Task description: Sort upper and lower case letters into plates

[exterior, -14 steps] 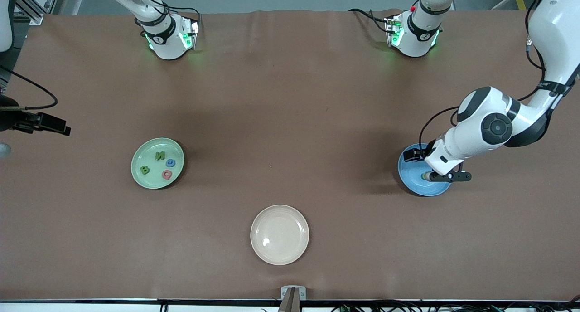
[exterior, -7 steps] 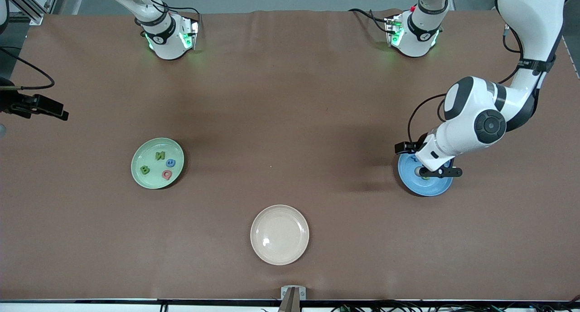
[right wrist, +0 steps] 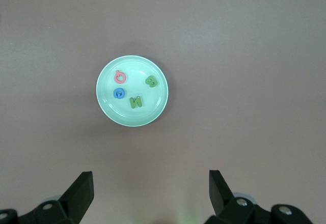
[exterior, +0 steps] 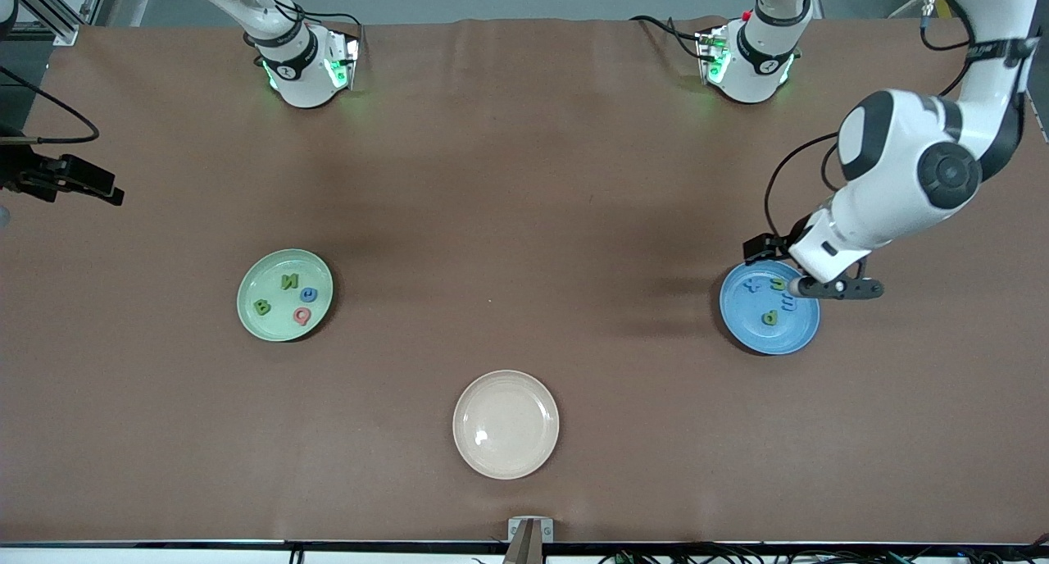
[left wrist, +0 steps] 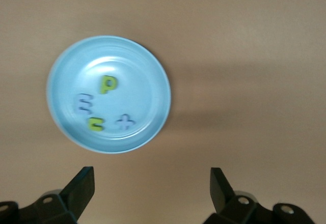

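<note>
The pale green plate (exterior: 256,284) holds several letters: a green N (exterior: 288,282), a blue piece (exterior: 309,294), a green B (exterior: 262,307) and a red Q (exterior: 302,316). The right wrist view shows this plate (right wrist: 133,70) from high above. The blue plate (exterior: 788,336) holds a blue plus-shaped piece (exterior: 750,284), a green c (exterior: 777,284), a blue E (exterior: 788,303) and a green p (exterior: 769,317). My left gripper (exterior: 824,288) is open and empty above the blue plate's edge nearest its base; its wrist view shows the plate (left wrist: 140,79). My right gripper (exterior: 74,183) is open and empty, high over the table's edge at the right arm's end.
A cream-beige plate (exterior: 506,424) lies empty near the front camera, midway along the table. The brown mat (exterior: 524,220) covers the whole table. The two arm bases (exterior: 303,64) stand along the edge farthest from the front camera.
My left gripper has lifted off the blue plate and drawn toward its base, uncovering the letters in it. My right gripper has drifted slightly toward its base.
</note>
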`<state>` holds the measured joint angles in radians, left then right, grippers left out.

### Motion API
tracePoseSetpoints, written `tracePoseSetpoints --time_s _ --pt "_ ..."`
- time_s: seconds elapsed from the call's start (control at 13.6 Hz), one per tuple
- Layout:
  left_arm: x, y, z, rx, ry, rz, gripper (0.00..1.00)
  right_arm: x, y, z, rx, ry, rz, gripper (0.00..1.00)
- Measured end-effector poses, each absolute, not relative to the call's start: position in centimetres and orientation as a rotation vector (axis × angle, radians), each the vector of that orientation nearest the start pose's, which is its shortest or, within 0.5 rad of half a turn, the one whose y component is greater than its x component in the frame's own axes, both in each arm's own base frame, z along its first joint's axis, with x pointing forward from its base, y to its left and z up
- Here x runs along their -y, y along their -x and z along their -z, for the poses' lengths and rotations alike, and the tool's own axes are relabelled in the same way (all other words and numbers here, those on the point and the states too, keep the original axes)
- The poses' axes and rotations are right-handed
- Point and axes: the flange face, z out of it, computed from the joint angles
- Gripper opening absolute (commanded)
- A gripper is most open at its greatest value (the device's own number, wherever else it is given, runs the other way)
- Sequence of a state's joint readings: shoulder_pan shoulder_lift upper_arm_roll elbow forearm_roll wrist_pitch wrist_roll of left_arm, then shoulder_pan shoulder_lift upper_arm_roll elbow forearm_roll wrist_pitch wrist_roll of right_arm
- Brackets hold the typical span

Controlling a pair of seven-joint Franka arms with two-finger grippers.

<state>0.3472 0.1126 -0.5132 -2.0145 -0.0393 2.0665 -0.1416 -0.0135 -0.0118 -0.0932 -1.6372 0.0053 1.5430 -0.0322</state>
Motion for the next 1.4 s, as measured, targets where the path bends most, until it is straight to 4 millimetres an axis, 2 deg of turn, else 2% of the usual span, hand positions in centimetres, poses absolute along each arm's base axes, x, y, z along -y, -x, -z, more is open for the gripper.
tracePoseSetpoints --time_s 0.29,0.66,0.81,1.03,1.4 --pt "3.8 -55.6 -49.0 0.13 3.177 -0.034 1.0 5.2 -54.0 -60.2 -0.096 3.137 -0.11 1.0" --pt "2.6 -55.3 -59.8 0.16 3.17 0.039 1.0 4.8 -53.2 -62.0 -0.084 3.142 -0.048 1.0" --pt "1.1 -55.3 -62.9 0.198 3.169 0.105 1.0 4.9 -53.0 -62.1 -0.084 3.142 -0.045 1.0" --pt "0.6 -55.3 -65.7 0.196 3.168 0.187 1.0 4.8 -53.0 -61.6 -0.084 3.141 -0.063 1.0" --pt "-0.8 -55.3 -65.7 0.099 3.177 0.183 1.0 4.8 -53.0 -61.4 -0.083 3.141 -0.066 1.0"
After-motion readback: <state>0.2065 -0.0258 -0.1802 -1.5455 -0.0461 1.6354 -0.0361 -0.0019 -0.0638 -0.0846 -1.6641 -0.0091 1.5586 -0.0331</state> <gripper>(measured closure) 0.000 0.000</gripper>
